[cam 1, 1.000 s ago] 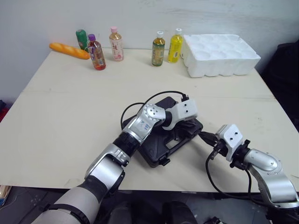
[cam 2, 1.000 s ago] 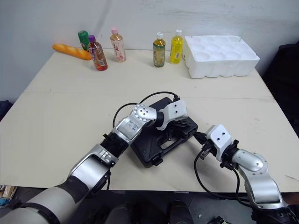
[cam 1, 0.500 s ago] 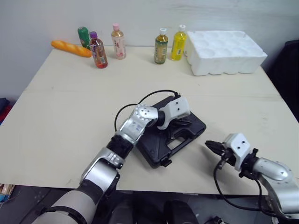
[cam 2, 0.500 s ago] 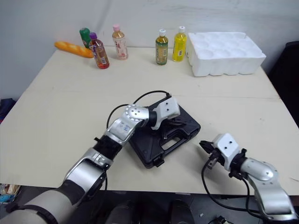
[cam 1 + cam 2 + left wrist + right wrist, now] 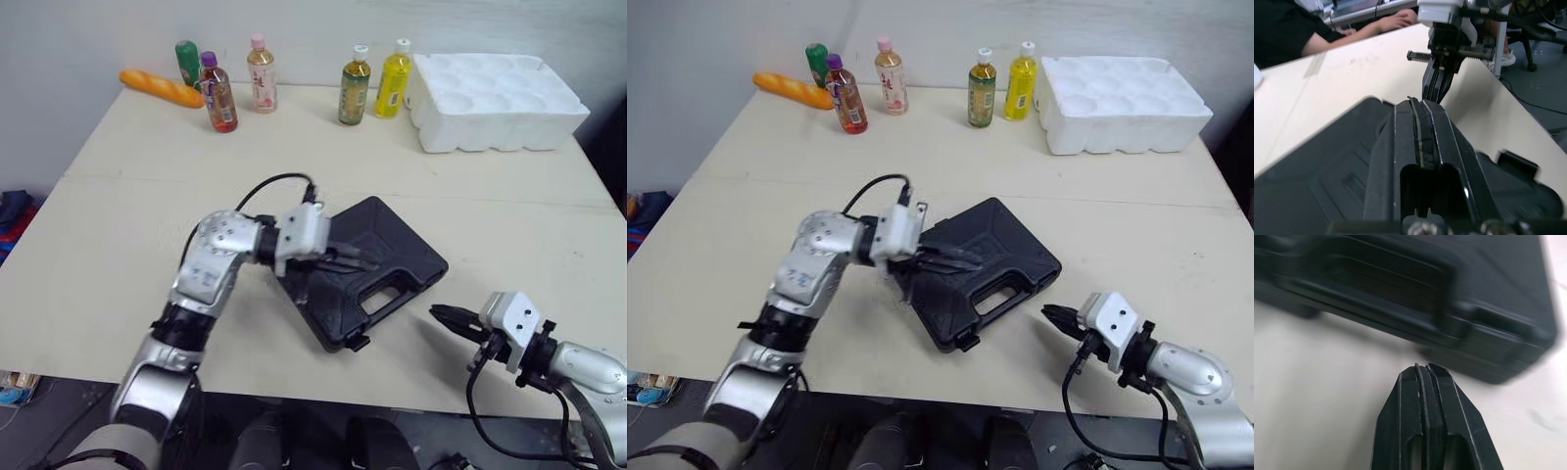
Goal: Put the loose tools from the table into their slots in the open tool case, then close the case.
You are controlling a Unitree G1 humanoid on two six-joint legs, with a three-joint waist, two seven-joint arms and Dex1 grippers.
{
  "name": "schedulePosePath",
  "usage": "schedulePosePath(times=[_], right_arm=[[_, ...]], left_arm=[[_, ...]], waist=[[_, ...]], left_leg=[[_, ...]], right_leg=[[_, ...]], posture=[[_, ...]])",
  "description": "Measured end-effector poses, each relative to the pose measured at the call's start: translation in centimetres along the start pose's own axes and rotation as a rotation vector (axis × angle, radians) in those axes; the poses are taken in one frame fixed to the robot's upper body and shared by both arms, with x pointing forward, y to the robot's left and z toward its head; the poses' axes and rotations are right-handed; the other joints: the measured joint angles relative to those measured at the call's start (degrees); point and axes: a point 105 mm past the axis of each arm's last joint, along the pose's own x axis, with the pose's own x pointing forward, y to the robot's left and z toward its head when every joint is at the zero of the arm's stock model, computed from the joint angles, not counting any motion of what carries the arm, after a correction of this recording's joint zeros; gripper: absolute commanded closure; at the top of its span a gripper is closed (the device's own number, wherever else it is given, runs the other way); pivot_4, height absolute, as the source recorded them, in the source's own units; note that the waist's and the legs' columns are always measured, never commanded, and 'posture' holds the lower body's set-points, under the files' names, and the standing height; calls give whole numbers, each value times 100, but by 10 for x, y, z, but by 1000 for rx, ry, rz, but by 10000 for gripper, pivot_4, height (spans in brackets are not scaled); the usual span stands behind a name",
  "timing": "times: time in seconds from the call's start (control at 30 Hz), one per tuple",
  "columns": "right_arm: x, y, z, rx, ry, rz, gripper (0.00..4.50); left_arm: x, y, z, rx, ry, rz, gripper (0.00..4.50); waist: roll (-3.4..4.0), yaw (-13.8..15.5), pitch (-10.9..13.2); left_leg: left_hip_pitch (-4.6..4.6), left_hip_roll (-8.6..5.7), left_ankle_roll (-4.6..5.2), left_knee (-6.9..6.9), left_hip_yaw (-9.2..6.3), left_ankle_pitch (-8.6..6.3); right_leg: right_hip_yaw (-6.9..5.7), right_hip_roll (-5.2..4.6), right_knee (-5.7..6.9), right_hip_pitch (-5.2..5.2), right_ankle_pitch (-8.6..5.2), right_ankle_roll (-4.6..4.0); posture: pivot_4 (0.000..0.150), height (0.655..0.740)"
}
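Observation:
The black tool case (image 5: 392, 257) lies shut on the table's middle, its handle (image 5: 388, 298) facing the front edge. My left gripper (image 5: 362, 261) is shut, with nothing held, and its fingers are well above the lid near the case's left half; in the left wrist view the shut fingers (image 5: 1422, 128) stretch across the ribbed lid (image 5: 1327, 171). My right gripper (image 5: 437, 313) is shut and empty just above the table, a short way right of the case's front corner. In the right wrist view its fingertips (image 5: 1425, 369) point at the case's front wall (image 5: 1400, 289).
Several drink bottles (image 5: 355, 84) and a bread loaf (image 5: 162, 88) line the table's back edge. A white foam tray (image 5: 495, 88) sits at the back right. A person's arm (image 5: 1376, 27) rests on another table beyond.
My left arm has pulled back to the left, its gripper sliding from the case's right half toward its left. My right gripper has drawn away from the case's edge. The camera has shifted.

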Motion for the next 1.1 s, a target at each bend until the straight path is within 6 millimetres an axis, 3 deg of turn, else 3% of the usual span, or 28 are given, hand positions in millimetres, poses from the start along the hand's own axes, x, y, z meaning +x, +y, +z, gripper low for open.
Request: schedulePosePath(times=[0.13,0.33,0.47,1.1], right_arm=[[14,21,6,40,-49,107,45000],[27,46,4,76,-62,211,45000],[34,47,5,50,-64,247,45000],[55,62,10,38,-97,346,45000]], left_arm=[[-10,-9,-4,-12,51,6,44387],[-15,-33,-31,-104,142,22,44387],[-12,-34,-42,-101,197,40,44387],[-4,-40,-52,-104,260,14,44387]], waist=[[-1,4,0],[-1,0,1],[-5,11,3],[2,14,-52]], left_leg=[[-1,-1,0,-6,-2,-3],[-5,-2,1,-3,2,-4],[-3,-6,9,5,1,-8],[33,-3,7,5,0,-14]], right_leg=[[1,-2,-8,1,0,-1],[0,3,-1,1,0,-1],[6,-6,-3,0,3,3],[9,-11,-3,33,1,0]], posture=[[1500,7400],[1500,7400],[1500,7400],[1500,7400]])
